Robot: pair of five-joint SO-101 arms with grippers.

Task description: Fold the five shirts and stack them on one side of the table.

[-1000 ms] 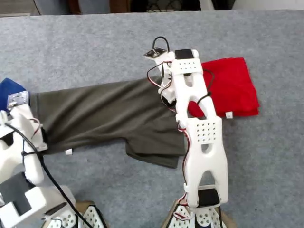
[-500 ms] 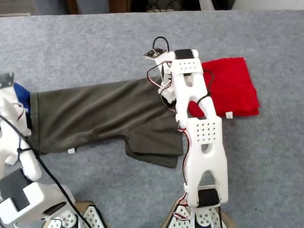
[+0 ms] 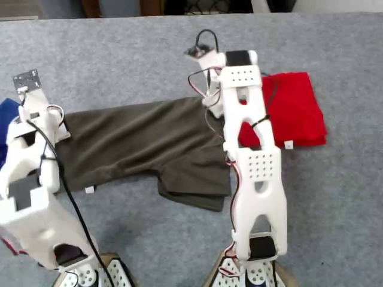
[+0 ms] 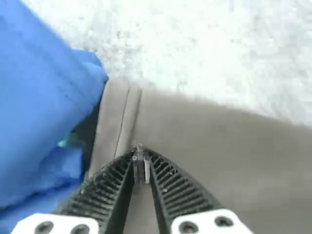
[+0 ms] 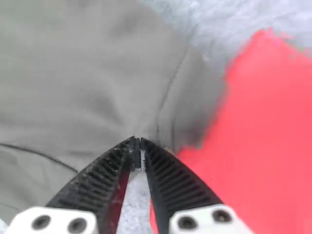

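Note:
An olive shirt [image 3: 137, 143] lies spread across the middle of the grey table, one sleeve folded toward the front. My left gripper [image 3: 60, 130] is shut and empty just over its left hem, which shows close up in the left wrist view as the olive shirt [image 4: 219, 146] under the left gripper [image 4: 141, 155]. My right gripper [image 3: 210, 106] is shut and empty just above the shirt, near its far right corner, seen in the right wrist view as the olive shirt [image 5: 73, 73] at the right gripper [image 5: 137, 143]. A folded red shirt [image 3: 296, 107] lies just right of that corner. A blue shirt [image 3: 6, 113] lies at the left edge.
The blue shirt [image 4: 39, 107] lies close beside the left gripper, and the red shirt [image 5: 263, 122] borders the olive corner. Bare grey table [image 3: 119, 54] stretches along the far side and at the front right [image 3: 335, 209]. The right arm's white links [image 3: 254, 179] hang over the olive shirt's right part.
The left arm swung away from the front left toward the far side and inward, and the olive shirt stayed where it was. The right gripper moved slightly farther from the front.

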